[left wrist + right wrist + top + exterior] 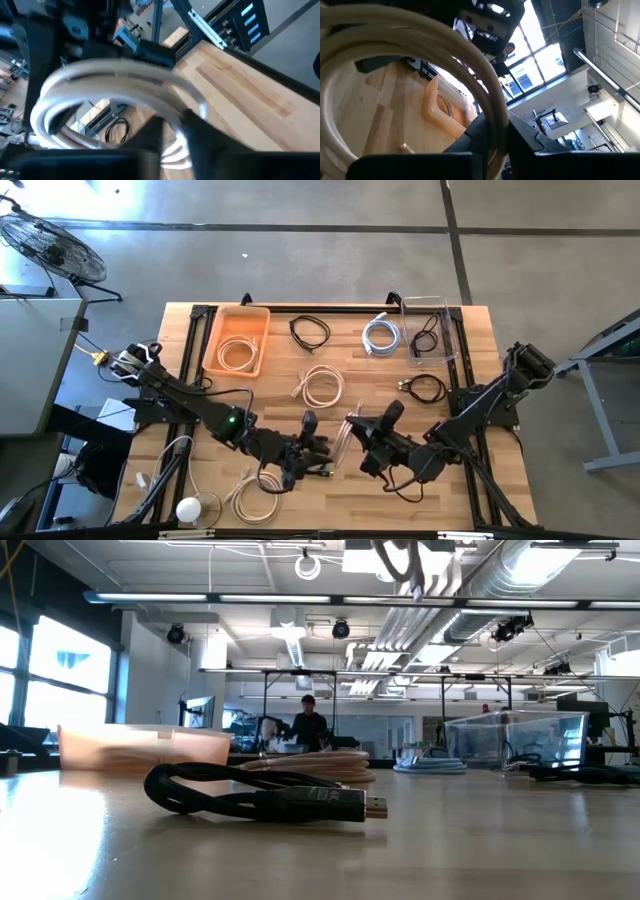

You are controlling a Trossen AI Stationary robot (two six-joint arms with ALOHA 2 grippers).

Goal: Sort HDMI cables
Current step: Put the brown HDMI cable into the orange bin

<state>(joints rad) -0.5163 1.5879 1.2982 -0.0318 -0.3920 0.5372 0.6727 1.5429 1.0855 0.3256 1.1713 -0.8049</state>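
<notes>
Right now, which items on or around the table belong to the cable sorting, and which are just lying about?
Job:
cream cable in right pincer
white cable in left pincer
orange bin
clear bin
black cable

Lying about:
fan
yellow-plugged cord

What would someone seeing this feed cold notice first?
Probably both grippers meeting at the table's near middle: the left gripper and right gripper each appear shut on the same cream cable, which fills both wrist views. Next, the sorting so far: an orange tray at the far left holding a cream coil, and a clear bin at the far right with a black cable inside. Other coils lie loose between them.
</notes>
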